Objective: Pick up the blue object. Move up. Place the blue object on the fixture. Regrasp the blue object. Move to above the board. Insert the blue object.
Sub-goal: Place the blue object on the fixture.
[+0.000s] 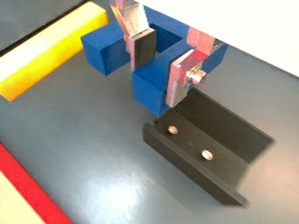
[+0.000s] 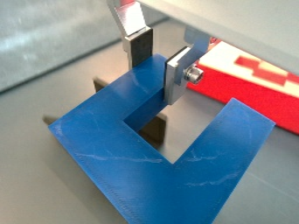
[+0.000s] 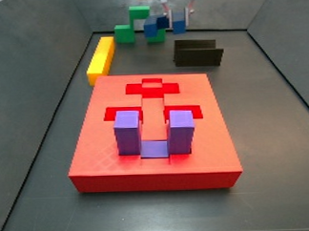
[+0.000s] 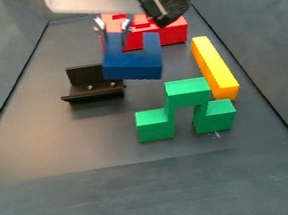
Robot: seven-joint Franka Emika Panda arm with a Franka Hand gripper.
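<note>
The blue object [image 1: 111, 48] is a royal-blue U-shaped block held off the floor by my gripper [image 1: 160, 74]. One finger sits inside the U's slot and the other outside, so the gripper is shut on one prong. In a wrist view the block [image 2: 140, 149] fills the foreground under my gripper [image 2: 156, 72]. In a side view it [image 4: 133, 60] hangs tilted beside and slightly above the dark L-shaped fixture [image 4: 93, 86]. The fixture [image 1: 211, 144] lies just under the block. The red board [image 3: 151, 127] lies near the camera in a side view, far from my gripper [image 3: 168, 14].
A purple U-shaped block [image 3: 151, 132] stands in the board's recess. A long yellow bar [image 4: 213, 64] and a green block [image 4: 181, 109] lie beside the fixture. The yellow bar [image 1: 41, 57] is close to the blue block. Dark walls [image 3: 280, 60] enclose the floor.
</note>
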